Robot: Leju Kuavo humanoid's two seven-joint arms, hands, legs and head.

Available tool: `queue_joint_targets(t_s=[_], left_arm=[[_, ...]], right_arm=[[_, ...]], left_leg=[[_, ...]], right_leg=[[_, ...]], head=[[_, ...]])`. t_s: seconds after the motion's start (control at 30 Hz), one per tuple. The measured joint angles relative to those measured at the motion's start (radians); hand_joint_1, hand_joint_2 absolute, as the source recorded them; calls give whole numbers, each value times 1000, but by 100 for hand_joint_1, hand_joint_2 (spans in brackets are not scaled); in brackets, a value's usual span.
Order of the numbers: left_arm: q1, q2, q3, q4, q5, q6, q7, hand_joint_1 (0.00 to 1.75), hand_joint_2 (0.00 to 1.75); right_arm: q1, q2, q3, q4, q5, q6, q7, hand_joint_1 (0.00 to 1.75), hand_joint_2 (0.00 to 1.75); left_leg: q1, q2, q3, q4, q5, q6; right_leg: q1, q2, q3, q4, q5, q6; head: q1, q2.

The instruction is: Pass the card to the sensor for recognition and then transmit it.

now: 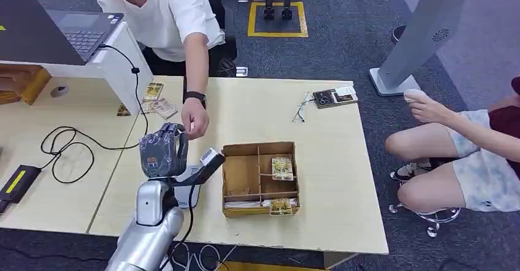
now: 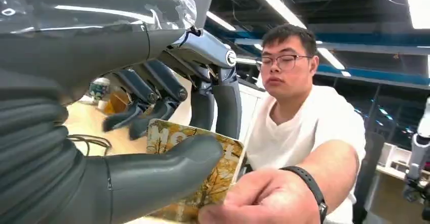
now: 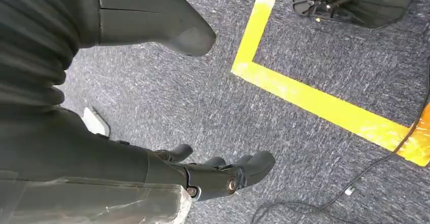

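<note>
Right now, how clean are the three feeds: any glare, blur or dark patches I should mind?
Head view: even light, sharp on the table. Left wrist view: bright ceiling strips flare behind the person; the left hand, the card and the person's hand are close and soft. Right wrist view: the carpet is crisp, the right hand dark.

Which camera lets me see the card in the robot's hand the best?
The left wrist view: the card fills the middle, pinched under the left hand thumb, with a person's hand touching it. In the head view the back of the left hand covers the card. The right wrist view looks at carpet past the right hand.
</note>
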Motion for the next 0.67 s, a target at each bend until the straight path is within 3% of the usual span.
queue_joint_targets(t_s=[0.5, 0.67], left_arm=[[11, -74, 50, -20, 104, 0, -226, 0, 175], [42, -103, 74, -70, 169, 0, -345, 0, 175]], right_arm=[[0, 0, 6, 0, -2, -8, -2, 0, 175], [1, 0, 6, 0, -1, -12, -3, 0, 175]], left_leg=[[0, 0, 0, 0, 0, 0], [0, 0, -1, 0, 0, 0]], right_leg=[[0, 0, 0, 0, 0, 0], [0, 0, 0, 0, 0, 0]], head=[[0, 0], [0, 0]])
